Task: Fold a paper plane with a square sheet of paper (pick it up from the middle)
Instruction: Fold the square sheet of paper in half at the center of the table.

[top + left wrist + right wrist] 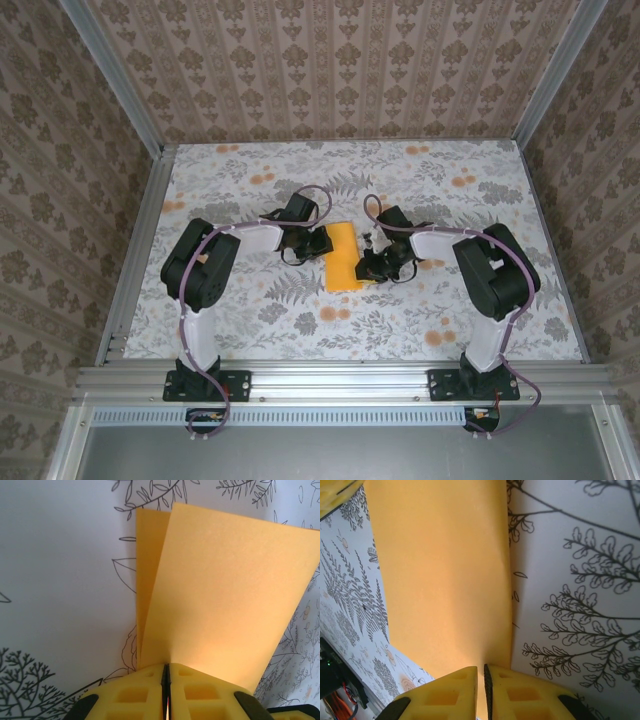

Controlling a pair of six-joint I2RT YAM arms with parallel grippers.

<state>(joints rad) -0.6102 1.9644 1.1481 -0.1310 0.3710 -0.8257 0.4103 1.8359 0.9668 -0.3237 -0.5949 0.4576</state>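
Stage: early. The sheet of paper [343, 257] is doubled over into a narrow rectangle, about half as wide as it is long.
Done: the first fold down the middle, as far as I can judge. The left wrist view shows two layers, one behind the other.
Doubt: those layers splay apart away from the grip, so the crease may not be pressed flat yet.
Left to do: the corner folds for a nose and the wing folds. No point or triangular wing shows anywhere.
Where the paper is: mid-desk [250, 330], between the two arms, low over the floral surface.
Left end effector [318, 243]: jaws closed to a hairline, pinching the paper's left side with both layers between them.
Right end effector [368, 262]: jaws almost together, nipping the right long edge near its near end.
Long axis: from the near edge toward the back wall, leaning slightly in the top view.
Pointing: neither way yet, since both short ends are square.
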